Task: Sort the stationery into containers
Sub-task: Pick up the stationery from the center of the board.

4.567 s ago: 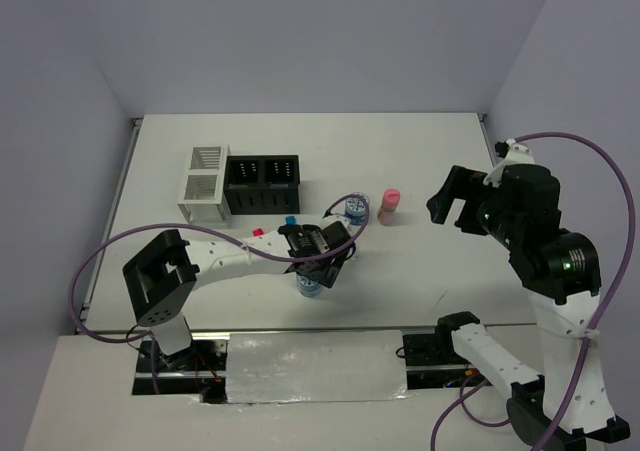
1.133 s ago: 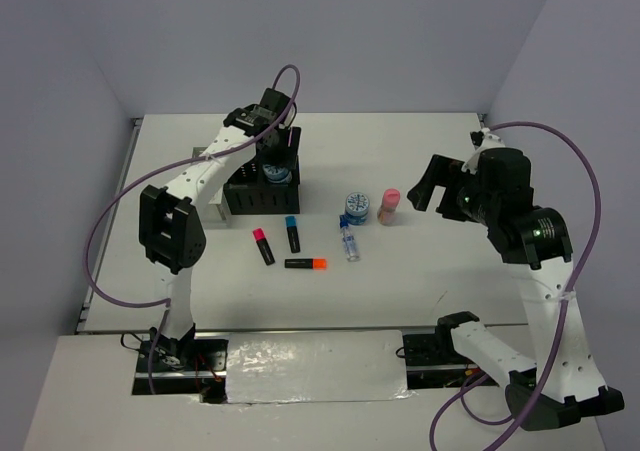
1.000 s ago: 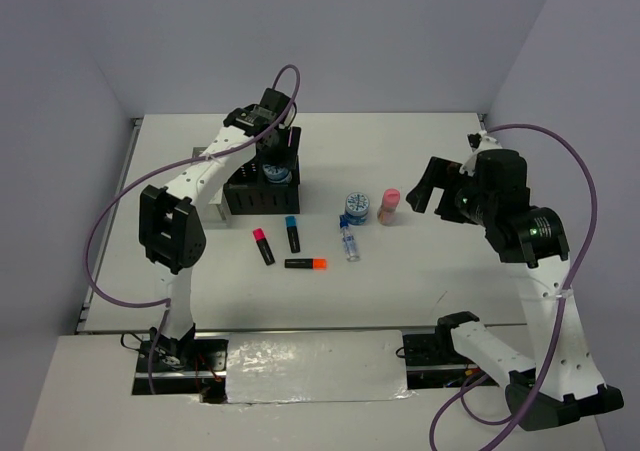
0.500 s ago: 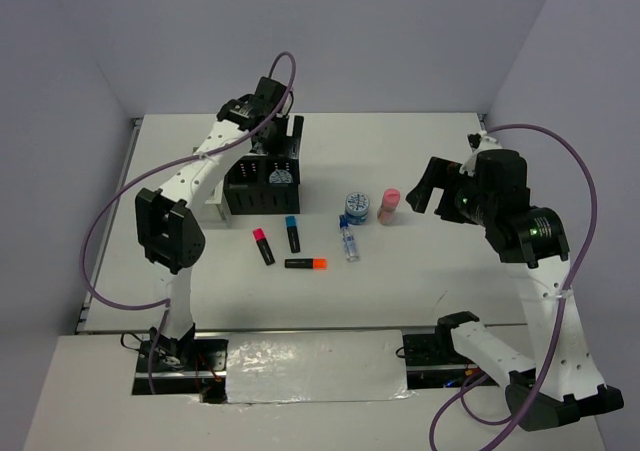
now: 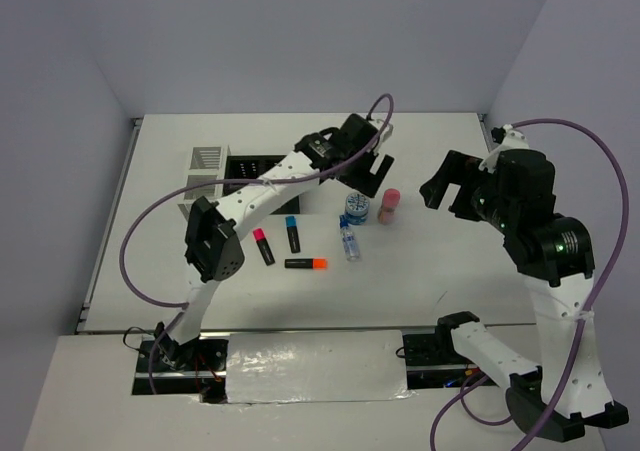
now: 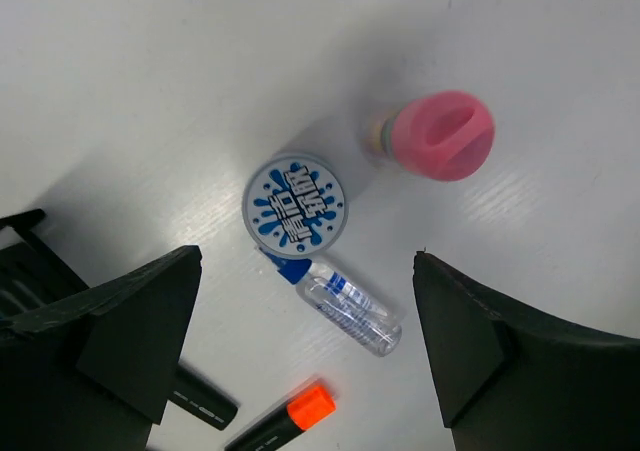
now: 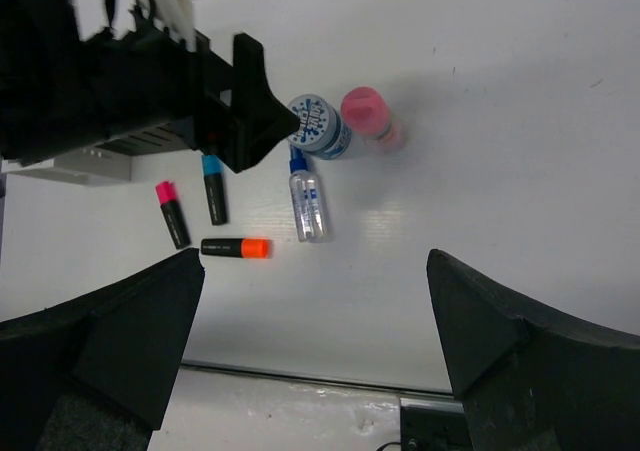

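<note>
My left gripper (image 5: 369,179) hangs open and empty above a blue-white tub (image 5: 355,208), which stands upright in the left wrist view (image 6: 295,203) just beyond the gripper (image 6: 305,269). The pink-capped bottle (image 5: 389,205) stands right of the tub. The clear blue-capped bottle (image 5: 347,241) lies below it. The pink (image 5: 263,244), blue (image 5: 292,232) and orange (image 5: 306,263) highlighters lie to the left. The white organizer (image 5: 204,161) and black organizer (image 5: 249,167) stand at the back left, partly behind my left arm. No second tub shows. My right gripper (image 5: 447,189) is open, high, right of the pink-capped bottle.
The table right of the pink-capped bottle is bare white surface. In the right wrist view my left arm's black gripper (image 7: 215,96) sits over the tub (image 7: 312,124), with the bottle (image 7: 306,203) and orange highlighter (image 7: 235,247) below it.
My left gripper has left the black organizer, where a tub was in the right compartment, and swung right to hang over the tub on the table. My right arm rose slightly.
</note>
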Controlling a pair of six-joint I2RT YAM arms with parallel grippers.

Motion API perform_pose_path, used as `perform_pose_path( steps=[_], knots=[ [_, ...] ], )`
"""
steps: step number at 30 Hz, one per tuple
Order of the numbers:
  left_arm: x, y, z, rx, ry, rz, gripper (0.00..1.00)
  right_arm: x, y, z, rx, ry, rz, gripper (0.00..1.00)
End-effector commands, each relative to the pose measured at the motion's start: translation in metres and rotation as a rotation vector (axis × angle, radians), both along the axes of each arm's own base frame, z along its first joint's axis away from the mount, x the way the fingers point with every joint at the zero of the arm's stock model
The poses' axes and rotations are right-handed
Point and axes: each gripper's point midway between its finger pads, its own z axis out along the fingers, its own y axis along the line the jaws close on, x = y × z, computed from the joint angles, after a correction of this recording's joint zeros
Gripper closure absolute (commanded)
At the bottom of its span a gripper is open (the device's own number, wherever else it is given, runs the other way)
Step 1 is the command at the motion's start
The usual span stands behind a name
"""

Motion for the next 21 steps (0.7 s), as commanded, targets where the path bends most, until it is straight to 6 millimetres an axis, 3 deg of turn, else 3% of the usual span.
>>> perform_pose_path(
  steps=[1, 9, 21],
  knots=[
    [0.006, -0.001, -0.027, 0.017, 0.026, -0.006, 0.01, -0.016, -0.008, 0.004, -0.025, -0.006, -0.016, 0.00],
    [-0.004, -0.019, -0.079, 0.072, 0.071, -0.053, 0.01, -0.021, -0.006, 0.000, -0.042, -0.009, 0.024, 0.00],
    [0.005, -0.011, -0.111, 0.148, 0.065, -0.046, 0.01, -0.023, -0.001, -0.002, -0.039, -0.003, 0.059, 0.00]
  ],
)
